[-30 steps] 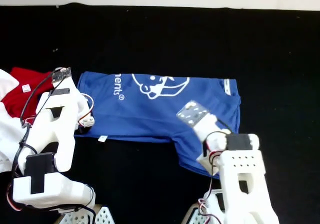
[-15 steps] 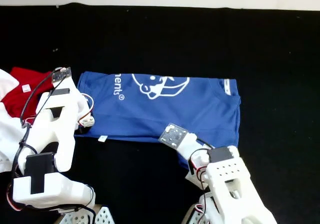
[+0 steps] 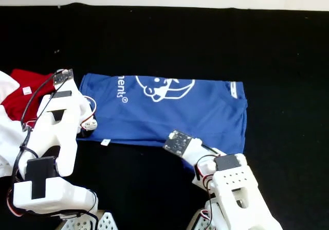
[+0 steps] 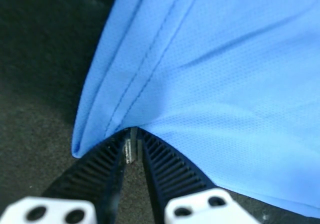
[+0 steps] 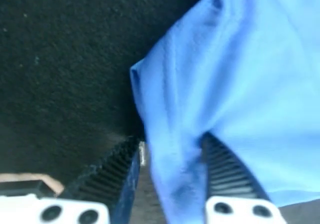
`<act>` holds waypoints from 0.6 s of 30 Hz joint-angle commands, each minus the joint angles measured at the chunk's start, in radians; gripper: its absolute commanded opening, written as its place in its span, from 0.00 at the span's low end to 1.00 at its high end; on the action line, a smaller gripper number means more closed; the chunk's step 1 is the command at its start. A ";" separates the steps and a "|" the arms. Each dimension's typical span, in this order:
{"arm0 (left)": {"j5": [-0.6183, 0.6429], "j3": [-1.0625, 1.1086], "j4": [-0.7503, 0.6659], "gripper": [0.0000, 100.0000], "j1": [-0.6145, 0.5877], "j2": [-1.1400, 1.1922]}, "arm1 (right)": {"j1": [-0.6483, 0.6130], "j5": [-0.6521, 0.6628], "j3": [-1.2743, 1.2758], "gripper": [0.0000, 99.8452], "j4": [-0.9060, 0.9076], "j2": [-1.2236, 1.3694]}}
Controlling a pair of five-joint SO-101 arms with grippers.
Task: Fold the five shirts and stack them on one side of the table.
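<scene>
The jaws of my left gripper [image 4: 132, 146] are pressed almost together and they pinch the stitched edge of the blue shirt [image 3: 169, 111], where the cloth rises into a small ridge. The jaws of my right gripper [image 5: 170, 156] stand apart, one on each side of a bunched fold of the same shirt; if they really squeeze it I cannot tell well from this close view. The blue shirt lies spread across the middle of the black table [image 3: 154, 39], with its white print upward. Its left end is at the left arm and a lower flap is at the right arm. At the table's left edge lie a red shirt [image 3: 25, 93] and a white shirt [image 3: 7, 132], touching each other
</scene>
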 commanded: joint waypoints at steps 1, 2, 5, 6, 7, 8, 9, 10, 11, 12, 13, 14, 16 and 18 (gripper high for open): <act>0.011 0.016 -0.015 0.01 -0.008 0.005 | 0.002 0.032 0.021 0.00 -0.001 0.010; 0.011 0.018 -0.015 0.01 -0.008 0.005 | 0.016 0.032 0.019 0.01 0.001 0.010; 0.011 0.018 -0.015 0.01 -0.008 0.005 | 0.088 0.032 -0.033 0.01 0.007 0.005; 0.011 0.018 -0.015 0.01 -0.008 0.005 | 0.120 0.032 -0.073 0.01 0.018 0.007; 0.011 0.018 -0.015 0.01 -0.008 0.005 | 0.150 0.034 -0.119 0.01 0.030 0.008; 0.011 0.018 -0.015 0.01 -0.008 0.005 | 0.176 0.035 -0.171 0.01 0.044 0.008; 0.011 0.018 -0.015 0.01 -0.008 0.005 | 0.197 0.035 -0.222 0.01 0.054 0.010; 0.011 0.018 -0.015 0.01 -0.008 0.005 | 0.213 0.037 -0.272 0.01 0.061 0.012; 0.011 0.018 -0.015 0.01 -0.008 0.005 | 0.220 0.037 -0.317 0.01 0.065 0.013; 0.011 0.018 -0.015 0.01 -0.008 0.005 | 0.222 0.037 -0.357 0.01 0.065 0.024; 0.011 0.018 -0.015 0.01 -0.008 0.005 | 0.222 0.037 -0.395 0.01 0.065 0.045; 0.011 0.018 -0.015 0.01 -0.008 0.005 | 0.222 0.037 -0.435 0.01 0.065 0.085; 0.011 0.018 -0.015 0.01 -0.008 0.005 | 0.222 0.034 -0.522 0.01 0.062 0.199; 0.011 0.018 -0.015 0.01 -0.008 0.005 | 0.222 0.032 -0.628 0.01 0.065 0.349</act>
